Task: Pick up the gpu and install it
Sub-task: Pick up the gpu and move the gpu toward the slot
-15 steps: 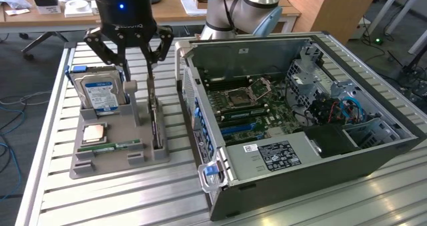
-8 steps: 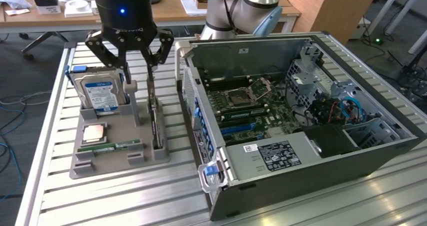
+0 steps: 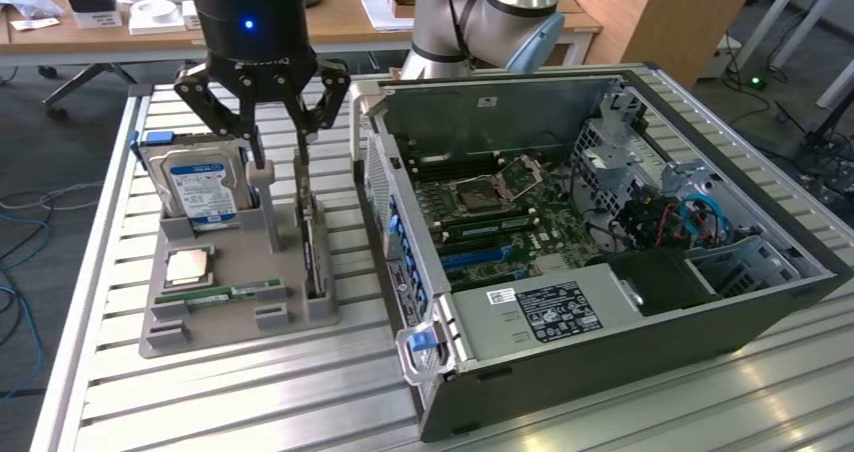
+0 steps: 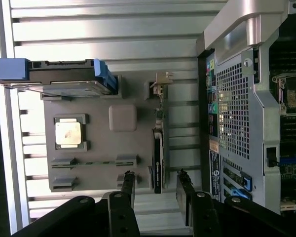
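The gpu (image 3: 315,250) stands on edge in a slot of the grey parts holder (image 3: 234,317), seen as a thin dark card. In the wrist view the gpu (image 4: 158,148) runs edge-on along the holder (image 4: 133,98), its silver bracket at the far end. My gripper (image 3: 278,155) hangs above the holder, over the card, open and holding nothing. From the wrist, the gripper (image 4: 156,175) has one finger on each side of the card's near end, well above it and not touching.
A hard drive (image 3: 200,187) with a blue-white label stands in the holder; a CPU (image 3: 187,265) lies flat on it and a memory stick (image 3: 220,295) stands on edge in it. The open computer case (image 3: 561,357) lies at the exterior view's right, its motherboard (image 3: 501,217) exposed. All rest on a slatted metal table (image 3: 240,402).
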`<act>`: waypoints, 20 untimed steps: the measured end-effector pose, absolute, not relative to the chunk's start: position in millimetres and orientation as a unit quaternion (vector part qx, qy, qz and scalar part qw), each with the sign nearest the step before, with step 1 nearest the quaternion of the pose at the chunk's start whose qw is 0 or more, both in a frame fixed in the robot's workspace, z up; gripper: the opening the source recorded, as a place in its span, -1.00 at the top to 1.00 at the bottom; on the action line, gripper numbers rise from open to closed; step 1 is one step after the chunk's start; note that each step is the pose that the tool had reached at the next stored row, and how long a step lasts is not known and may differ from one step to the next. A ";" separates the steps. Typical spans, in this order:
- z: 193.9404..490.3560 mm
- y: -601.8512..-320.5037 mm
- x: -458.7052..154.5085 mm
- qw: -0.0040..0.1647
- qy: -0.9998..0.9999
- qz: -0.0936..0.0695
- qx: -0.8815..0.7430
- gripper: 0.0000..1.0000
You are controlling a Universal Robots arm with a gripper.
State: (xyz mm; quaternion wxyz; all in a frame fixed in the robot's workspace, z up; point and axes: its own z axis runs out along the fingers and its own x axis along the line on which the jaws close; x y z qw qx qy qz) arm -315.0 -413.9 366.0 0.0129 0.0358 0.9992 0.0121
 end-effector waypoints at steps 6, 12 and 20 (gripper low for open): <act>364.1 -413.9 -314.9 0.013 0.999 0.012 0.036 0.05; 357.7 -413.9 -314.9 0.013 0.999 0.012 0.036 0.05; 354.5 -413.9 -314.9 0.013 0.999 0.012 0.036 0.05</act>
